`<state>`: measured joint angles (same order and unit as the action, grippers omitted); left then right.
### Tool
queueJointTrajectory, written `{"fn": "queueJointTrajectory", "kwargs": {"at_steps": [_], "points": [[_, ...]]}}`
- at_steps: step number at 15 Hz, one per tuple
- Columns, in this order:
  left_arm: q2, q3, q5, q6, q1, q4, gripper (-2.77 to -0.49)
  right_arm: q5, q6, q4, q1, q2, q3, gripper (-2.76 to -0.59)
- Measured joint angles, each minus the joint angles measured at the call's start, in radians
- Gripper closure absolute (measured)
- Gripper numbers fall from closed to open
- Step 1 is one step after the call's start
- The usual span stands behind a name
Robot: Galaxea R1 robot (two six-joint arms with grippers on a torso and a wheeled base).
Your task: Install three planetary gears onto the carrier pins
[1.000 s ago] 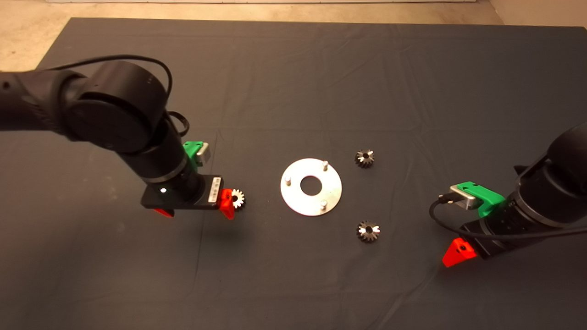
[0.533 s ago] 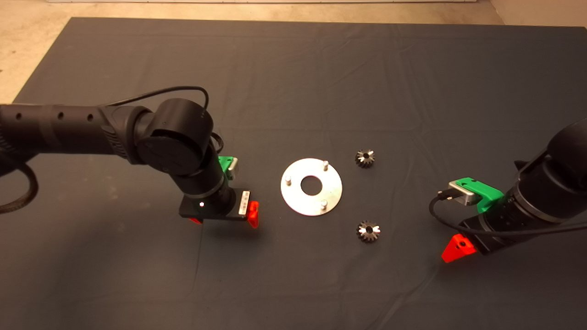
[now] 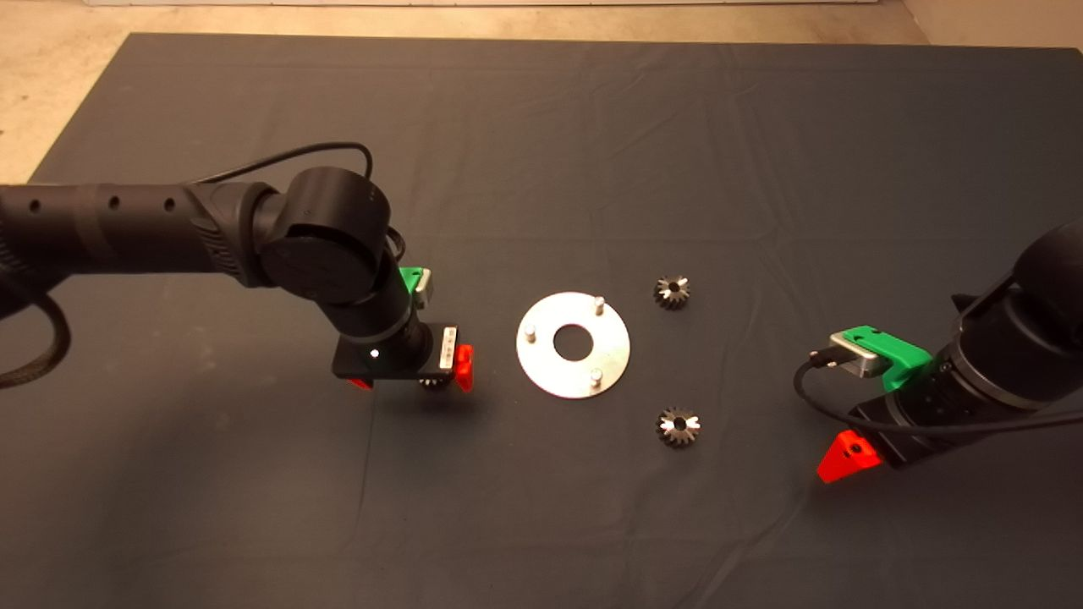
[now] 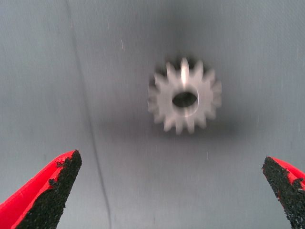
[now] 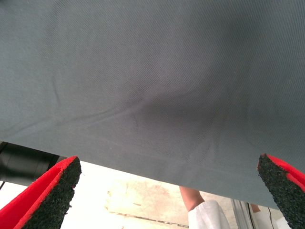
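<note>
With jaws spread wide, the left gripper point(image 4: 171, 191) hovered over the first gear point(image 4: 184, 101) left of the plate point(image 3: 541, 372); descent and closure were judged next, pins point(image 3: 530, 333) bare.

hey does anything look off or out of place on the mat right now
Nothing stands out. All three gears lie flat on the mat, none yet on the plate's pins; the open left claw hovers over one gear.

Dark grey mat point(image 3: 541, 127), creased and wrinkled, covering the table surface. Beige, mottled floor point(image 3: 51, 68) beyond the mat's far edge and far left corner. Pale strip along the floor's far side. Past the mat's edge in the right wrist view: light floor point(image 5: 138, 200), a person's leg point(image 5: 193, 198).
</note>
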<state>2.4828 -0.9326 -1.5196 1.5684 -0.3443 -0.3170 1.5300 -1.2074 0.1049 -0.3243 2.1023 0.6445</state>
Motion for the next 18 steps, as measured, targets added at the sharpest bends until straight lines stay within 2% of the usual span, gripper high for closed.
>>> {"fn": "queueJointTrajectory", "kwargs": {"at_steps": [2, 3, 7, 13, 15, 18], "points": [[0.0, -0.004, 0.004, -0.011, 0.016, -0.009, -2.75, 0.0, 0.002, 0.0, 0.0, 0.0, -0.002, -2.76], [0.0, -0.009, 0.013, -0.014, 0.024, -0.009, -2.75, 0.0, 0.002, 0.0, 0.0, 0.0, -0.004, -2.76], [0.003, -0.047, 0.074, -0.054, 0.052, -0.01, -2.75, 0.0, 0.003, 0.0, 0.0, 0.0, -0.005, -2.76], [0.069, -0.116, 0.083, -0.109, 0.059, -0.013, -2.75, 0.001, 0.003, 0.0, 0.0, 0.0, -0.007, -2.76], [0.071, -0.147, 0.083, -0.134, 0.059, -0.013, -2.75, 0.0, 0.003, 0.0, 0.0, 0.0, -0.009, -2.76], [0.069, -0.16, 0.08, -0.141, 0.059, -0.013, -2.75, 0.0, 0.003, 0.0, 0.0, 0.0, -0.014, -2.76]]}}
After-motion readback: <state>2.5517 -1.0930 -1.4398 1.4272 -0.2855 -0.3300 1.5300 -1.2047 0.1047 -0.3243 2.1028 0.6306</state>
